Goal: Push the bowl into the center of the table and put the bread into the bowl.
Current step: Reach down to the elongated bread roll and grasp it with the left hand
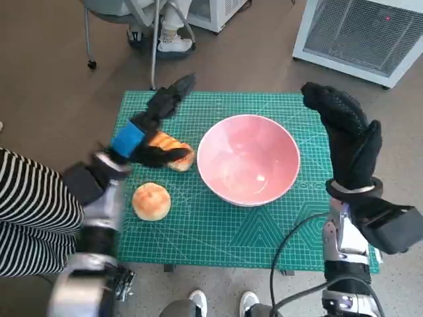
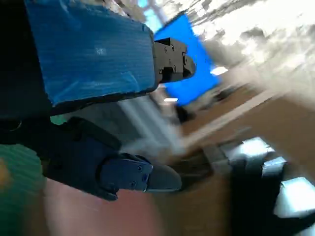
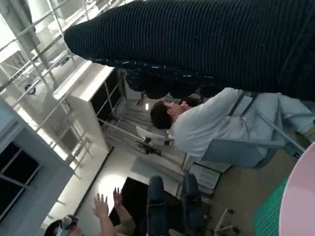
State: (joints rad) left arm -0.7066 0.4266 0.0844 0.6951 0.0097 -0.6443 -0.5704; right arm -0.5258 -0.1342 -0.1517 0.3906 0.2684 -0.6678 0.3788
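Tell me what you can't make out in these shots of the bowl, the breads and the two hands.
- Long bread, head view: partly hidden by the left hand; grip unclear.
- Left wrist view: motion blur; neither bread identifiable.
- Bowl, right wrist view: cut off by the edge.
- Right hand: fingers only partly visible in its wrist view.

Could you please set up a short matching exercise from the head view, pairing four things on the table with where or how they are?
1. pink bowl
2. round bun
3. toasted bread
4. right hand

a. under the left hand
b. raised beside the bowl, holding nothing
c. lies alone near the mat's front
d. empty, about mid-mat

Pairs: 1-d, 2-c, 3-a, 4-b
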